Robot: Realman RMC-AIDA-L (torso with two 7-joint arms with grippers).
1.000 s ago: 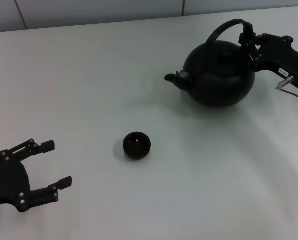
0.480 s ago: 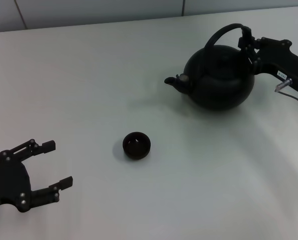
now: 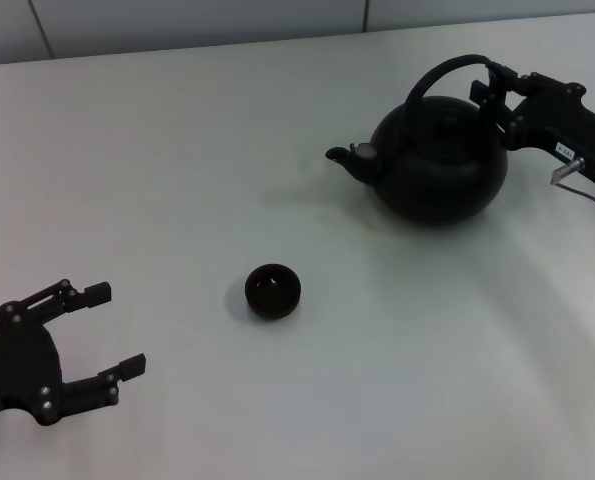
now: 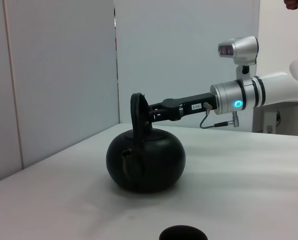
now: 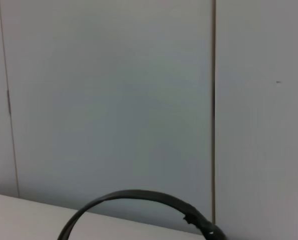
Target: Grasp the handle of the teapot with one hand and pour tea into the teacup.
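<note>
Two black grippers in head view. Right gripper (image 3: pixel 493 88) at far right, fingers opening around tall black arched bail handle (image 3: pixel 439 74) at its thicker right side. Large round matte black teapot (image 3: pixel 439 165) sits on white table (image 3: pixel 177 180), stubby spout pointing toward robot's left. Tiny dark round handleless teacup (image 3: pixel 272 291) upright near table centre, well apart from teapot, nearer robot. Left gripper (image 3: pixel 97 343) at near left edge, fingers spread wide, holding nothing, well apart from teacup.
</note>
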